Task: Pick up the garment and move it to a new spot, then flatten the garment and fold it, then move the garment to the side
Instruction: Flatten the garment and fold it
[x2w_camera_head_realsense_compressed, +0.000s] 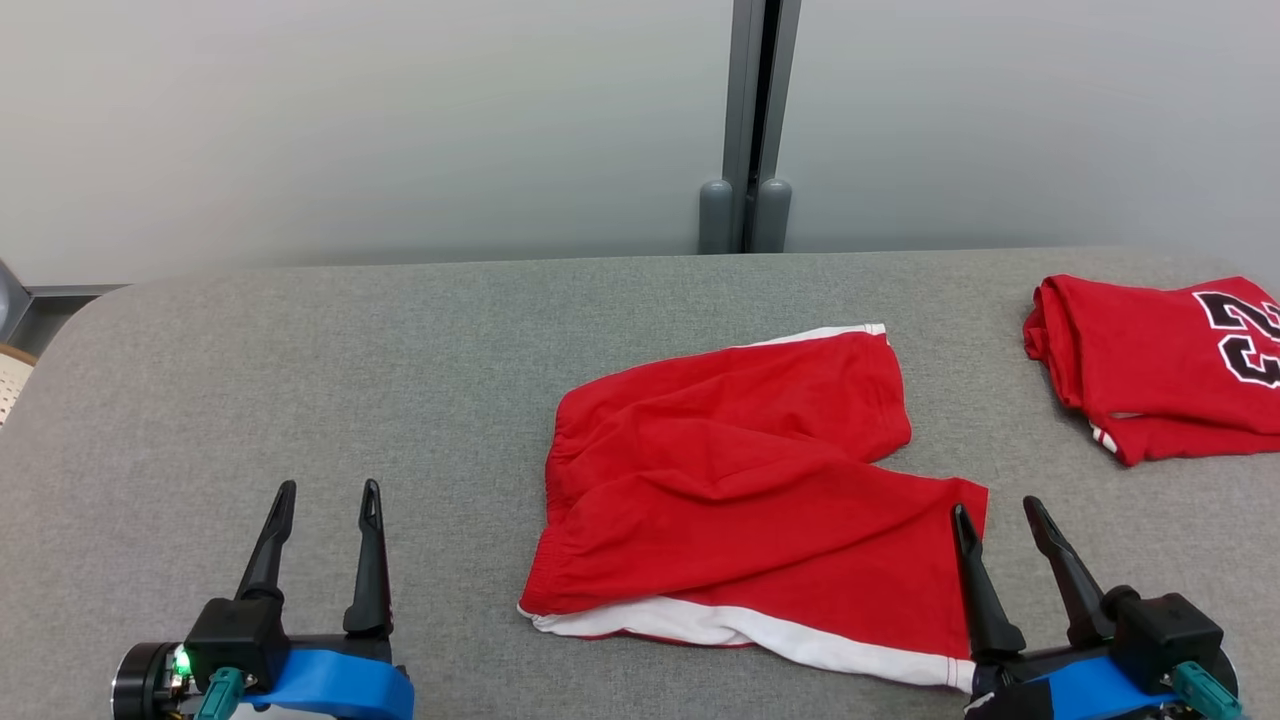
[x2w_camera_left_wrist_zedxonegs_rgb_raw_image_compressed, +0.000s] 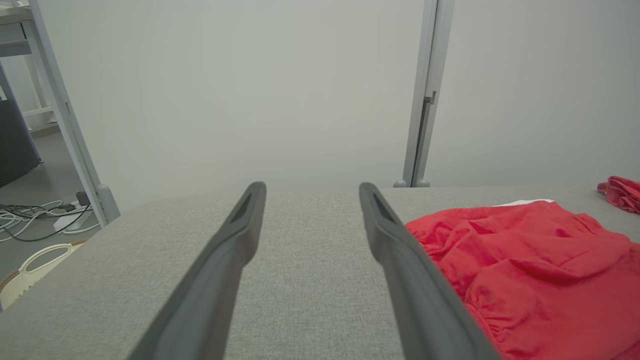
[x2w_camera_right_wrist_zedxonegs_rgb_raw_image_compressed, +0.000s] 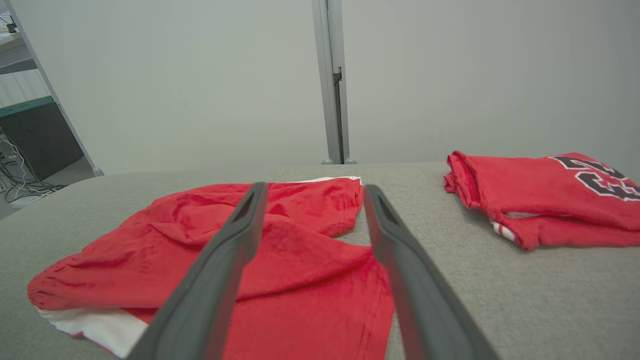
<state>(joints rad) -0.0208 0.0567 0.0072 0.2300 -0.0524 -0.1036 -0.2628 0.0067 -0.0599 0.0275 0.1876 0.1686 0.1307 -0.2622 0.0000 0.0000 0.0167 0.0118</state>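
Both left tool (x2w_camera_head_realsense_compressed: 330, 485) and right tool (x2w_camera_head_realsense_compressed: 995, 504) point forward, jaws wide.

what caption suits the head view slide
Open left gripper and right gripper flank rumpled red white-trimmed shorts on grey fabric table

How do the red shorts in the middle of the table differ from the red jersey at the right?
The shorts lie spread out and rumpled; the jersey is folded compactly. The shorts have broad white trim bands; the jersey bears black numerals outlined in white. The shorts take up more room than the jersey. Both are red and rest on the grey table.
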